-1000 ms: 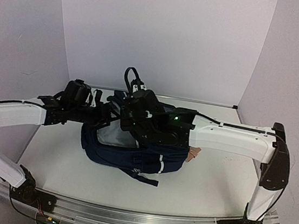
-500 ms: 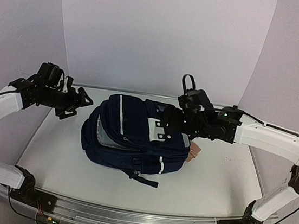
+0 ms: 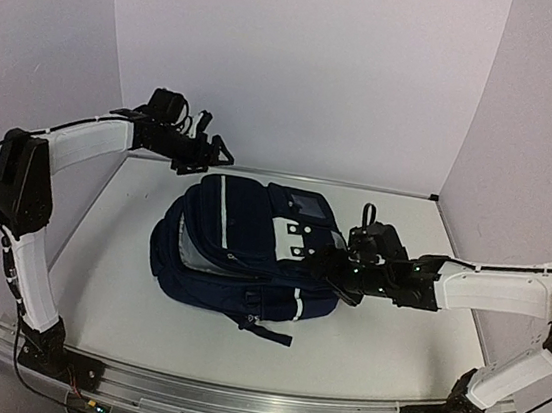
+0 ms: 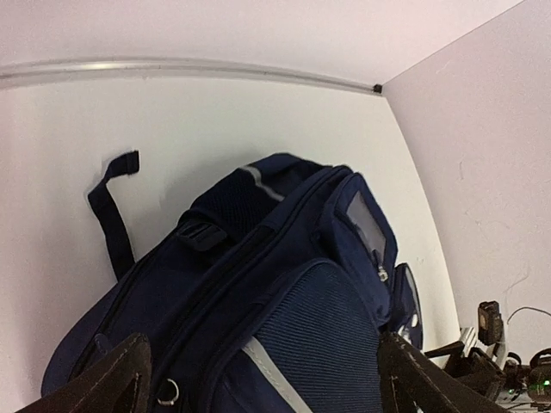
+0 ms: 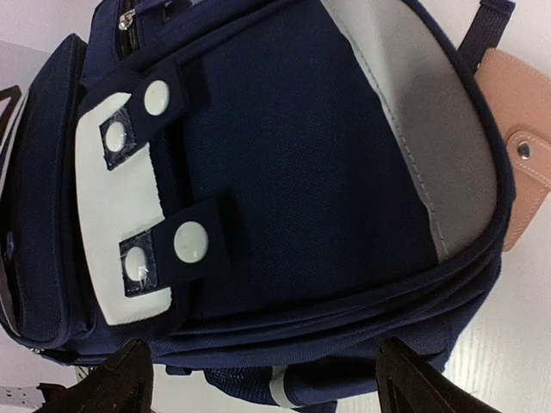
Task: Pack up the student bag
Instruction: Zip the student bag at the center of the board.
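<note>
The student bag (image 3: 240, 253), a navy-blue backpack with white stripes, lies flat in the middle of the table, its main zip open at the left front. My left gripper (image 3: 209, 153) is open and empty, hovering just behind the bag's far left end. In the left wrist view the bag (image 4: 284, 258) fills the frame between my spread fingers (image 4: 108, 383). My right gripper (image 3: 330, 272) is open and empty at the bag's right side. In the right wrist view the front pocket with white snap tabs (image 5: 164, 215) lies above my fingers (image 5: 116, 379).
A tan leather item lies on the table by the bag's right edge. A loose black strap (image 4: 108, 206) lies on the table behind the bag, and another strap (image 3: 266, 328) lies at its near side. White walls close in the back and both sides.
The left arm moved back and a little up, from the bag's left end to behind it. The right gripper came down and nearer, from above the bag's far right to its right side.
</note>
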Available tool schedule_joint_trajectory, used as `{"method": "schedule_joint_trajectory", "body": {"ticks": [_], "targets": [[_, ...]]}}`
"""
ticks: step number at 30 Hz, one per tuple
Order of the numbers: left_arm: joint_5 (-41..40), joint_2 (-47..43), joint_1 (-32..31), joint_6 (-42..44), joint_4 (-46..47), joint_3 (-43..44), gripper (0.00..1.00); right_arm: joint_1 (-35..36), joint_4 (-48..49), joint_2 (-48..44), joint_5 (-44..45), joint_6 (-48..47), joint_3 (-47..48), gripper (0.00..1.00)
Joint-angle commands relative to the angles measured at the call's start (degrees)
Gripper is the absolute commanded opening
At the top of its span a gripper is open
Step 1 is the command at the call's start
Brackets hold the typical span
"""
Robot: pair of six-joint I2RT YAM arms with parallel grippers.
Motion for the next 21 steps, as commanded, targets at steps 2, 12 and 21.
{"method": "schedule_joint_trajectory", "body": {"ticks": [2,12,21], "targets": [[7.88,3.00,-0.46,2.64,-2.04,-2.31,0.89,-0.05,13.19,6.91,-2.07,-0.41,2.19,0.85],[11.02,-16.63,-4.43,-1.87,3.02,-29.07,0.89,-5.97,13.76,21.28,-0.16,-15.80,18.99,0.85],[0.15,-39.95,-7.97,-12.14,-3.16,-41.00,0.92,-9.74,9.50,28.73,-4.64,-26.76,33.84,0.94]]}}
